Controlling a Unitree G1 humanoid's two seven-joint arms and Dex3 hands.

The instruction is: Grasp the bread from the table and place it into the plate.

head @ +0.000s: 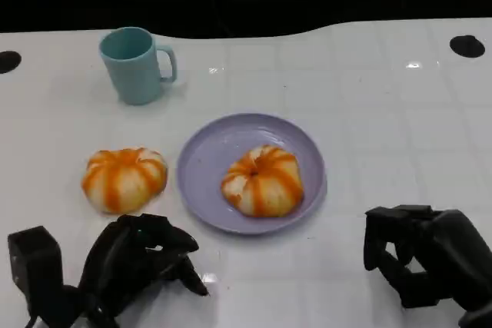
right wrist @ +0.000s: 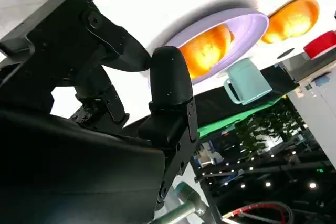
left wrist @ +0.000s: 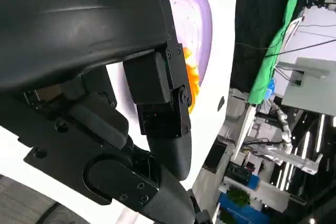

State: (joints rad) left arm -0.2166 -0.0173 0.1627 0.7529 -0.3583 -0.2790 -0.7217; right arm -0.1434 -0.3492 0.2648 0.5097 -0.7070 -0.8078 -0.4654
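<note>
Head view: one bread (head: 263,180) on the plate (head: 201,160); second bread (head: 124,179) on table (head: 384,128), just left of plate, round, no long axis. Left hand (head: 142,255) and right hand (head: 419,255) empty, fingers curled. Advice: approach from above, cup evenly.
Left wrist view: plate rim (left wrist: 202,19).
Right wrist view: mug (right wrist: 247,81) beyond plate.

Left hand (head: 142,255): I see it lower left of the frame, fingers curled, holding nothing.
Right hand (head: 419,255): lower right, fingers curled, holding nothing.

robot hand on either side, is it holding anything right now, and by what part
Nothing is held. The left robot hand and right robot hand rest empty near the table's front edge, fingers curled; one bread sits on the plate, another beside it.
</note>
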